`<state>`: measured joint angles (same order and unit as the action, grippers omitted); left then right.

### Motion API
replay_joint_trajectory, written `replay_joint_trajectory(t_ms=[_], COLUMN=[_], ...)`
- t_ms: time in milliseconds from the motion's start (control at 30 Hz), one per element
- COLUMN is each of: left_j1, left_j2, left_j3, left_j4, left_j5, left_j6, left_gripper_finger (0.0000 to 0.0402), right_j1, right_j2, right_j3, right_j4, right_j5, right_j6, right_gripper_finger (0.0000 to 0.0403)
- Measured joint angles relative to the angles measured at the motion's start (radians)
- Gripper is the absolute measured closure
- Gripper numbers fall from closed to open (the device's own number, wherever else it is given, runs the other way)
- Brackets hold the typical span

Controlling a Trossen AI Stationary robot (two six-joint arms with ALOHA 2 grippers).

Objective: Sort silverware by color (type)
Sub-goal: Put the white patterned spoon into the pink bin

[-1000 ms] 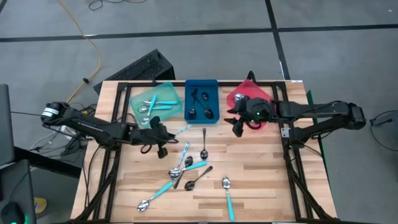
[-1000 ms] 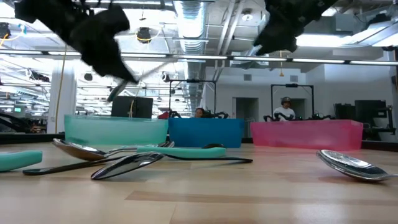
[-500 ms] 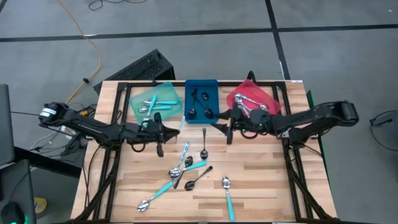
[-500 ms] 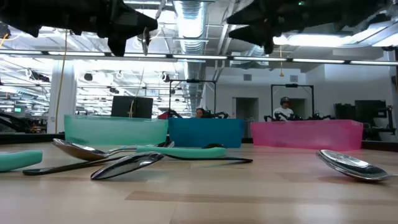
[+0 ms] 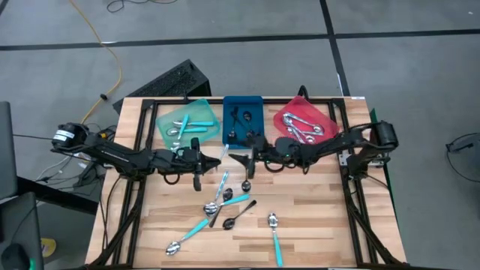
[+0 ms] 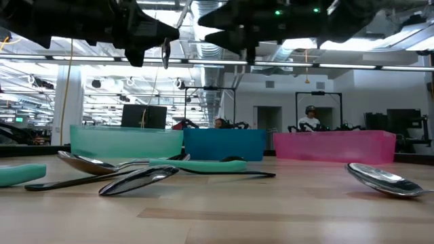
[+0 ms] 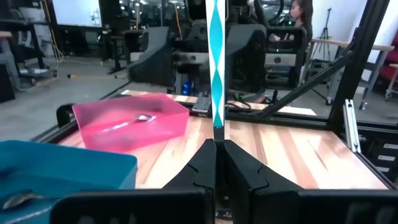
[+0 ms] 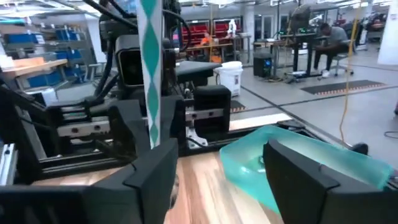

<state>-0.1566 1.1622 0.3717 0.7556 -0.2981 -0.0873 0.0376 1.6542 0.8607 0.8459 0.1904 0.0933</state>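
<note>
Your right gripper (image 5: 246, 163) has swung away from the red tray (image 5: 324, 116), where it hung a second ago, and now reaches across the middle of the table, just in front of the blue tray (image 5: 243, 101). Its jaws stand wide and empty, so a silver spoon looks already dropped off and the next pick is beginning. A black spoon (image 5: 246, 174) lies almost under it on the wood. Your left gripper (image 5: 199, 163) has risen a little and turned; it hangs near the teal tray (image 5: 166, 120), jaws pinched on a white-and-teal-handled spoon (image 7: 216, 62) that stands upright. Eight or so spoons remain loose on the near half of the table, so the sorting looks roughly half done
</note>
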Motion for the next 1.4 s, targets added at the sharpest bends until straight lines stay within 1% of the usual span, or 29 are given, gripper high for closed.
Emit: replay_joint_trajectory(t_ms=[100,267,467,567,733,833,933,1133,1167,1400], left_j1=[0.000,0.000,0.000,0.000,0.000,0.000,0.000,0.000,0.000,0.001], left_j2=[0.000,0.000,0.000,0.000,0.000,0.000,0.000,0.000,-0.001,-0.001], left_j3=[0.001,0.001,0.001,0.001,0.001,0.001,0.001,0.001,0.001,0.001], left_j4=[0.009,0.005,0.003,0.004,0.000,0.000,0.000,-0.001,-0.002,-0.002], left_j5=[-0.002,-0.001,-0.001,-0.002,-0.002,-0.003,-0.003,-0.005,-0.004,-0.005], left_j6=[0.016,0.023,0.027,0.034,0.035,0.035,0.035,0.040,0.045,0.042], left_gripper_finger=[0.0401,0.0401,0.0401,0.0401,0.0401,0.0401,0.0401,0.0401,0.0401,0.0401], right_j1=[0.003,0.003,0.004,0.005,0.005,0.008,0.015,0.021,0.022,0.023], right_j2=[0.045,0.097,0.145,0.163,0.167,0.166,0.165,0.164,0.164,0.164], right_j3=[0.053,0.124,0.197,0.232,0.249,0.249,0.249,0.249,0.249,0.249], right_j4=[-0.003,-0.029,-0.058,-0.094,-0.140,-0.146,-0.142,-0.143,-0.144,-0.146], right_j5=[-0.045,-0.061,-0.090,-0.091,-0.086,-0.087,-0.087,-0.085,-0.085,-0.067], right_j6=[0.000,0.000,-0.024,-0.024,-0.026,-0.028,-0.056,-0.100,-0.107,-0.106], right_gripper_finger=[0.0119,0.0094,0.0090,0.0098,0.0133,0.0168,0.0219,0.0354,0.0368,0.0368])
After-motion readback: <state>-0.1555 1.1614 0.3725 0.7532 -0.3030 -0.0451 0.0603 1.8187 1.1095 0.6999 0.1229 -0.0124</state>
